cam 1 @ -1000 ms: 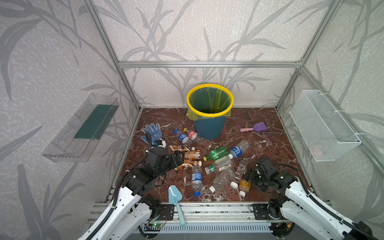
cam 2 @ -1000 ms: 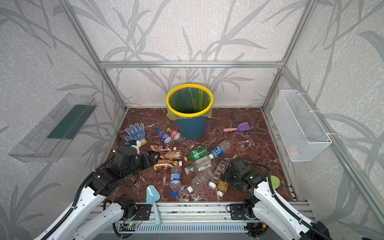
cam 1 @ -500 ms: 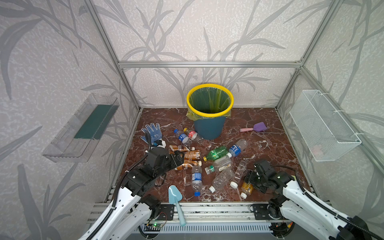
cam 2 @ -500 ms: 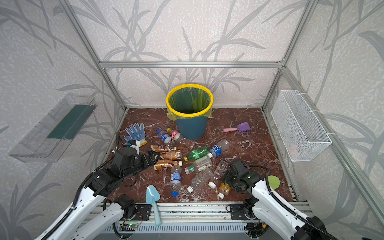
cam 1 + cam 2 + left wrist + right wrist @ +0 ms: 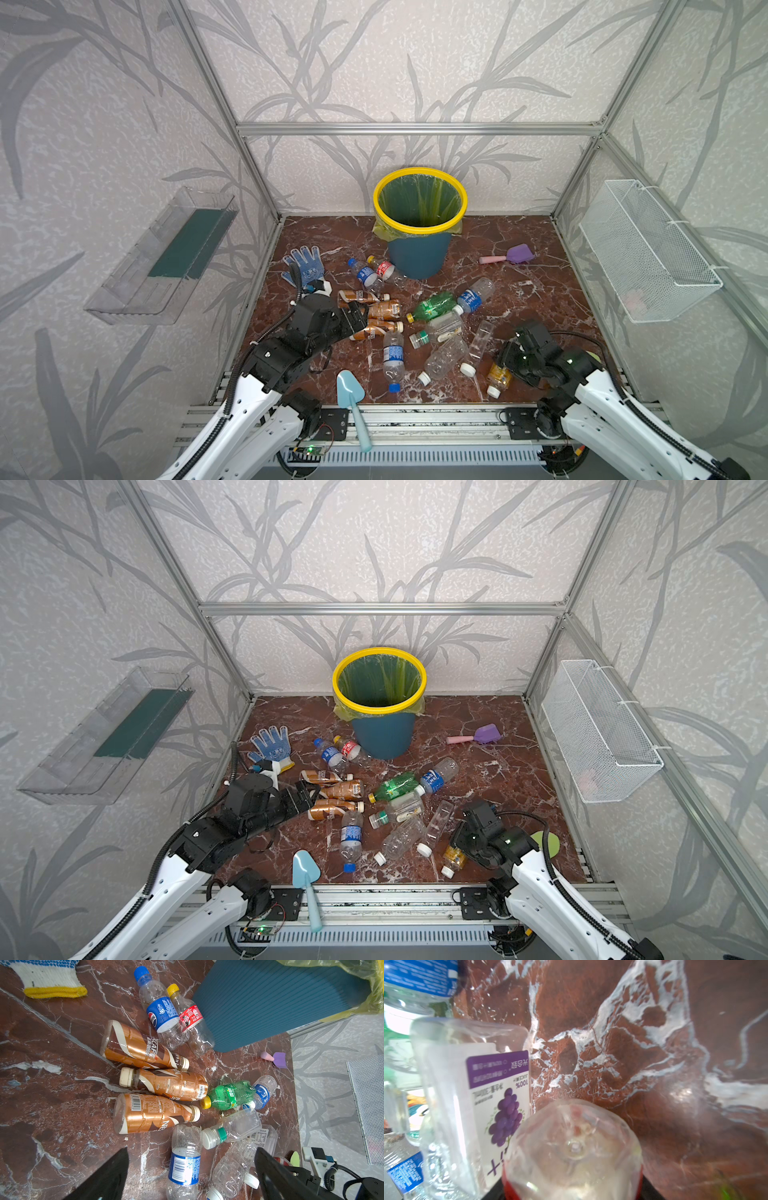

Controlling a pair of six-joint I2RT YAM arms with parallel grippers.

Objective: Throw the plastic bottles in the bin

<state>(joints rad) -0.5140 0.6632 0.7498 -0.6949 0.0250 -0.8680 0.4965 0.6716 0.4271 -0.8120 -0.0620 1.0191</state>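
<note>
Several plastic bottles lie on the marble floor in front of the bin (image 5: 419,253) (image 5: 382,735), which stands teal with a yellow rim at the back. Three brown ones (image 5: 376,309) (image 5: 158,1084) lie side by side, just ahead of my left gripper (image 5: 357,320) (image 5: 191,1169), whose fingers stand wide apart and hold nothing. At the front right my right gripper (image 5: 510,365) (image 5: 573,1190) is shut on a small clear bottle with a red and yellow label (image 5: 498,375) (image 5: 453,856) (image 5: 573,1147). Beside it lies a square grape-juice bottle (image 5: 467,1095).
A blue-dotted glove (image 5: 305,266) lies at the left. A purple scoop (image 5: 515,254) is at the back right and a light blue scoop (image 5: 351,395) at the front edge. A wire basket (image 5: 648,253) and a clear tray (image 5: 166,253) hang on the side walls.
My right gripper has narrowed onto the small bottle and drawn slightly toward the front edge with it. The left arm has not moved.
</note>
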